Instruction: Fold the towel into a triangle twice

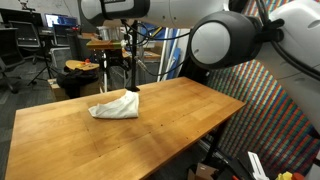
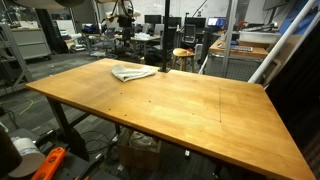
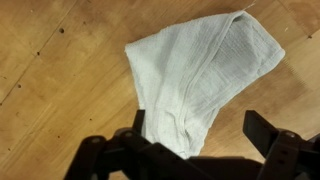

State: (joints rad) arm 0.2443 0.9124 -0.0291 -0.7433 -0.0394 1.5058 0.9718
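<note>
- Wooden tabletop [image 1: 180, 135], pale varnished planks. It fills the lower half of both exterior views and bears the cloth.
- Robot arm [image 1: 232, 42], white and black casing. It crowds the upper right of an exterior view and reaches toward the upper left of that frame.
- Towel [image 3: 200, 70], cream, thin soft cloth, lying on the wood.
  - Wrist view: centre to upper right.
  - In an exterior view [image 1: 115, 107]: left of centre.
  - In an exterior view [image 2: 132, 72]: upper left, near the far table edge.
  - It is already doubled into a small layered wedge with uneven edges.
- Gripper [image 3: 195, 122], black. The jaws are spread wide with no cloth between them, poised over the towel's lower point.
- Step in hand, judged: the folding looks largely done. Whether both folds are complete cannot be told.
- Next move, judged: if a fold is left, pinch one corner cleanly and carry it across to the opposite corner. The layers beneath should not be dragged along.
</note>
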